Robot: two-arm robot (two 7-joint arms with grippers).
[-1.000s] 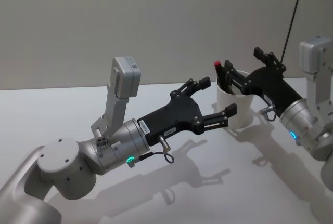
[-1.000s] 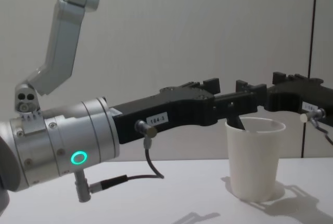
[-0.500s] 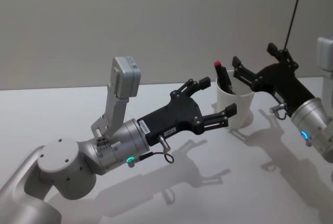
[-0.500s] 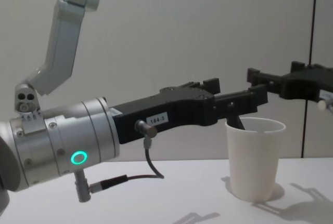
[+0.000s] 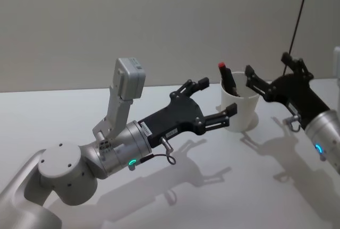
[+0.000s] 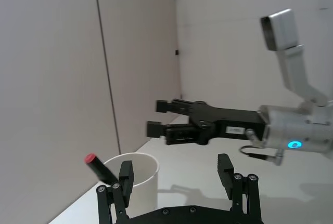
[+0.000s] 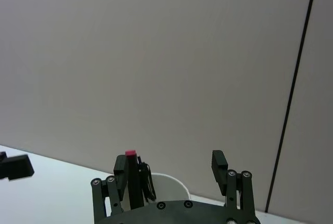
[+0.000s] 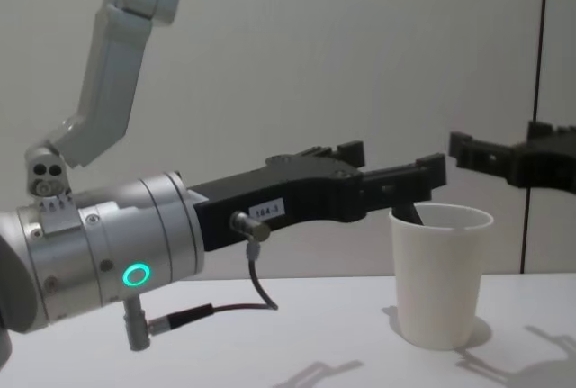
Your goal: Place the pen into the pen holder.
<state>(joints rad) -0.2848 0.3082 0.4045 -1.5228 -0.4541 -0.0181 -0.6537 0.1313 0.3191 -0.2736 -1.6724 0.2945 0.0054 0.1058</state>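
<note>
Left claw [image 5: 212, 103] extended forward, fingers spread, empty, held level above worktop [image 5: 64, 112]. Right claw [image 5: 268, 75] opposite left claw, spread, empty, arm angled up.

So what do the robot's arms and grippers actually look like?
Both arms are silver-grey cylinders with a glowing ring light, green on the left, blue on the right. The left gripper and right gripper are matte black with two blocky fingers. The left carries small white labels, a thin looped cable and a grey boxy wrist camera.
</note>
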